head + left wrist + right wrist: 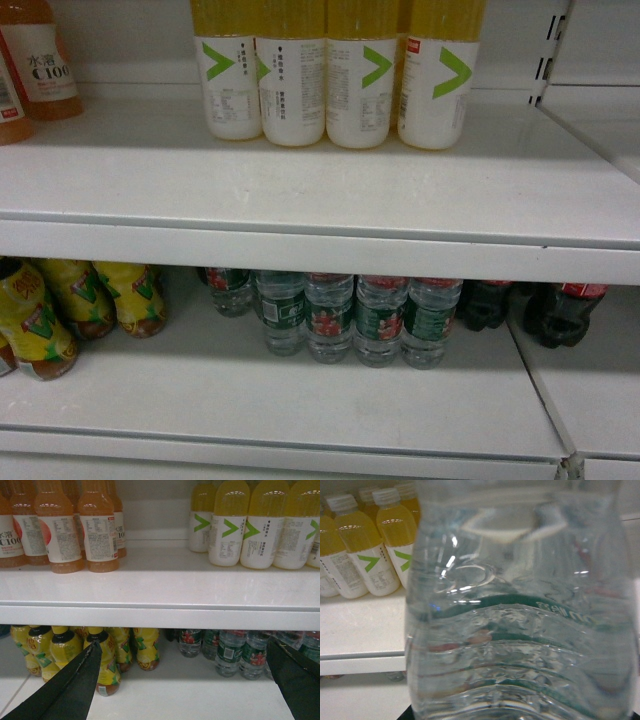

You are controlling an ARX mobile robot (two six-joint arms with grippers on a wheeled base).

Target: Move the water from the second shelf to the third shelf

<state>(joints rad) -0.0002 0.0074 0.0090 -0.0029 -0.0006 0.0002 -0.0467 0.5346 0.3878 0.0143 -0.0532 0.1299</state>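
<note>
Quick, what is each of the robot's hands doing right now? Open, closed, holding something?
Left gripper: open, holding nothing.
Right gripper: cannot be told; its fingers are hidden, with a water bottle filling its camera's view.

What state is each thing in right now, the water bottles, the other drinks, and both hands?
Held water bottle: fills the right wrist view, upright, apparently held by the right hand, which is not itself visible.
Water bottles on the lower shelf: upright, in a row.
Yellow juice bottles: upright on the upper shelf.
Orange drink bottles: upright, upper shelf.
Yellow tea bottles: upright, lower shelf.
Cola bottles: standing, lower shelf.
Left hand: open, empty.
</note>
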